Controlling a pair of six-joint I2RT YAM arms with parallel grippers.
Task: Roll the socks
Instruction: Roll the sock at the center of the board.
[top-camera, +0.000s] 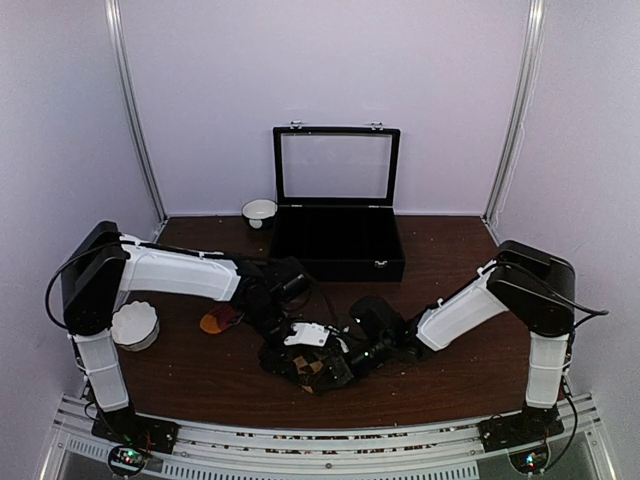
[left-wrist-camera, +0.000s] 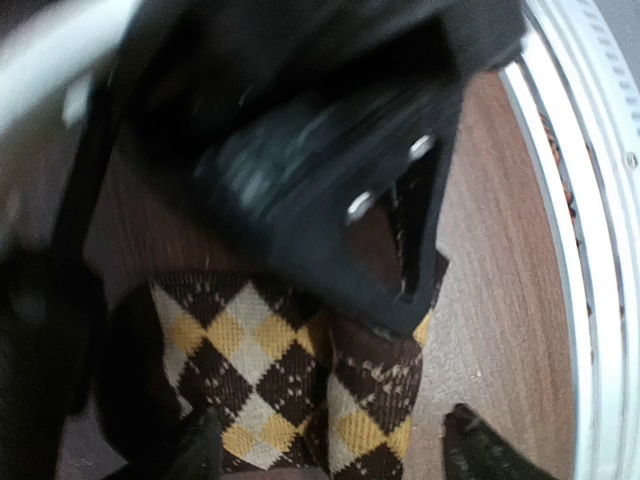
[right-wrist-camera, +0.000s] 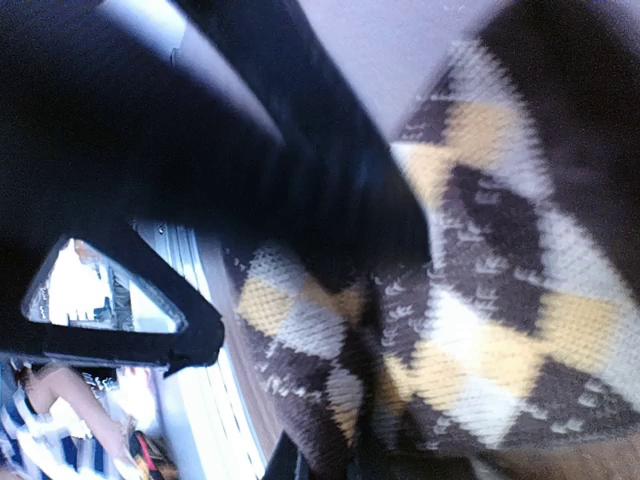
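I count one dark brown tan-argyle sock pair, one magenta-red orange-toed pair at its 9 o'clock | left gripper wide, straddling argyle | right gripper pinching argyle.

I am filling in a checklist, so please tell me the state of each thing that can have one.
display case: lid open, upright.
argyle socks: folded over at one end, not yet fully rolled.
magenta sock: lying apart, untouched.
left gripper: open around the argyle socks.
right gripper: shut on the argyle socks.
white bowl: upright.
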